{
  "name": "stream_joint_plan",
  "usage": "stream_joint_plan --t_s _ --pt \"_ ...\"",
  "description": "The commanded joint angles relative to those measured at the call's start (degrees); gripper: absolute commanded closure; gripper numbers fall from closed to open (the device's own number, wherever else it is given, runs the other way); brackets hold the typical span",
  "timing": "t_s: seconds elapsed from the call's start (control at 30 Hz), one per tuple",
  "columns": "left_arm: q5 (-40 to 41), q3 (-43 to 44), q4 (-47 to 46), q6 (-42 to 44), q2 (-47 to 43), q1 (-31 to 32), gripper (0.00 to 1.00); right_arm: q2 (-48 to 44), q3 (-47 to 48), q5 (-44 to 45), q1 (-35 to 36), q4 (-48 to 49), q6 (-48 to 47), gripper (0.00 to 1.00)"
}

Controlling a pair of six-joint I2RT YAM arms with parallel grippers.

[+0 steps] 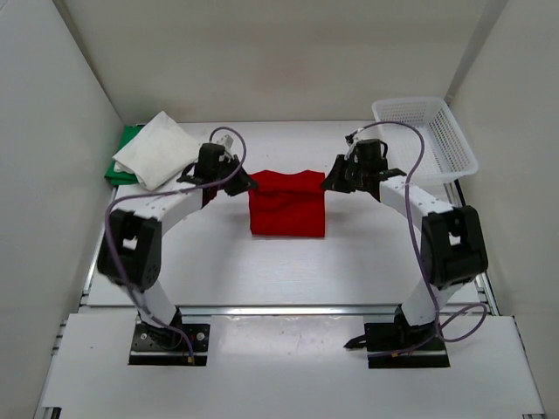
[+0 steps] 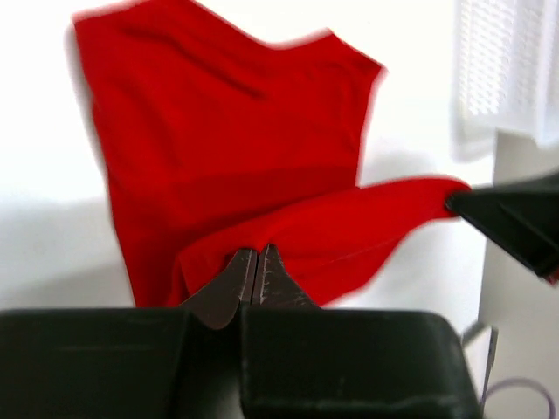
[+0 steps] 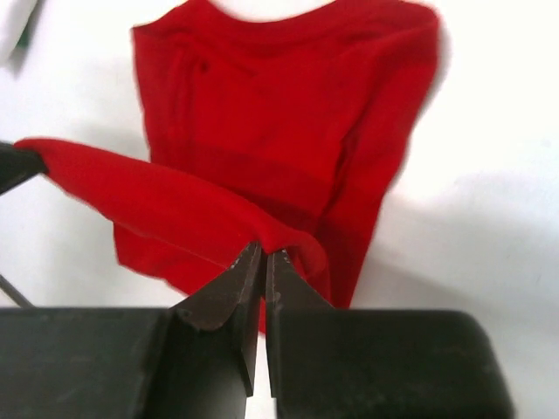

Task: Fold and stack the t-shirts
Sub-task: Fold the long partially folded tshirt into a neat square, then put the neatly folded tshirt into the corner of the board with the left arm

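White tabletop holds the red shirt (image 1: 286,209), one edge taut between the fingers; left gripper (image 2: 256,258) and right gripper (image 3: 259,254) each pinch a corner. A white shirt (image 1: 157,150) atop a green shirt (image 1: 118,168) lies outside the left fingers.

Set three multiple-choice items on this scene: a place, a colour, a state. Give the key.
1. The white mesh basket stands: A far right corner; B far left corner; C between the arm bases.
2. The t-shirt under the white t-shirt is: A blue; B green; C yellow.
3. The left gripper and right gripper are: A open; B shut on the red t-shirt; C shut on the basket.
Key: A, seen top right from above; B, the green t-shirt shows beneath it; B, both wrist views show red cloth pinched.
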State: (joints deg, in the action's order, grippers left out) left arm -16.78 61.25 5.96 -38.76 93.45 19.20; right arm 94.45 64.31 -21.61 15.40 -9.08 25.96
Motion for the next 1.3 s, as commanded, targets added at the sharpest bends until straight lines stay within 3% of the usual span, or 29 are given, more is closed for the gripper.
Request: stream_joint_plan --t_s 0.0,0.2,0.27,0.3,0.43,0.47,0.53,0.6,0.67,0.77,0.87,1.07,1.2,1.27 --pt "2.4 9.1 0.4 0.5 7.6 -2.1 1.00 4.9 6.1 -2.2 -2.9 2.2 -2.0 1.00" --pt "5.6 18.2 -0.4 -1.9 19.0 -4.8 1.00 18.3 20.7 -3.6 -5.9 0.5 -3.4 1.00" --pt "5.3 18.8 -1.6 -3.2 21.1 -5.8 0.94 23.4 24.6 -3.3 -6.0 0.3 -3.4 1.00" --pt "4.6 19.0 -2.4 -4.4 21.9 -6.6 0.83 24.4 26.4 -3.8 -6.2 1.2 -3.1 0.96" --pt "0.6 15.1 -11.0 -9.1 21.8 -9.6 0.53 28.0 32.2 -6.5 -6.1 1.7 -2.6 0.61" --pt "0.7 14.3 -12.0 -9.0 21.2 -10.1 0.44 27.7 32.5 -5.9 -6.3 1.6 -3.2 0.57" --pt "1.1 12.8 -12.9 -9.5 18.4 -10.3 0.49 26.7 33.3 -4.8 -5.9 -1.0 -4.5 0.49" --pt "1.7 9.8 -15.4 -9.4 14.7 -8.3 0.54 22.6 30.5 -2.4 -5.0 -1.6 -4.7 0.50" --pt "2.4 9.1 -14.8 -7.3 12.6 -4.9 0.55 18.7 24.2 -1.2 -4.2 2.4 -3.9 0.84" --pt "2.4 6.6 -16.4 -6.1 12.6 2.7 0.55 16.4 14.6 -6.2 -2.2 7.1 -0.7 1.00" --pt "2.4 2.6 -17.6 -6.8 15.4 5.1 0.61 15.8 7.4 -5.8 -0.2 12.0 1.7 1.00" --pt "-0.8 -16.7 -31.1 -13.5 12.1 2.7 0.64 15.3 -5.4 -5.6 -0.7 18.3 4.5 1.00" --pt "-2.2 -23.9 -35.8 -15.4 8.6 2.7 0.61 13.5 -10.3 -6.4 -0.3 21.5 5.4 1.00" --pt "-2.8 -26.6 -37.9 -16.1 5.5 2.6 0.53 11.5 -11.3 -6.9 0.3 21.4 5.5 1.00"
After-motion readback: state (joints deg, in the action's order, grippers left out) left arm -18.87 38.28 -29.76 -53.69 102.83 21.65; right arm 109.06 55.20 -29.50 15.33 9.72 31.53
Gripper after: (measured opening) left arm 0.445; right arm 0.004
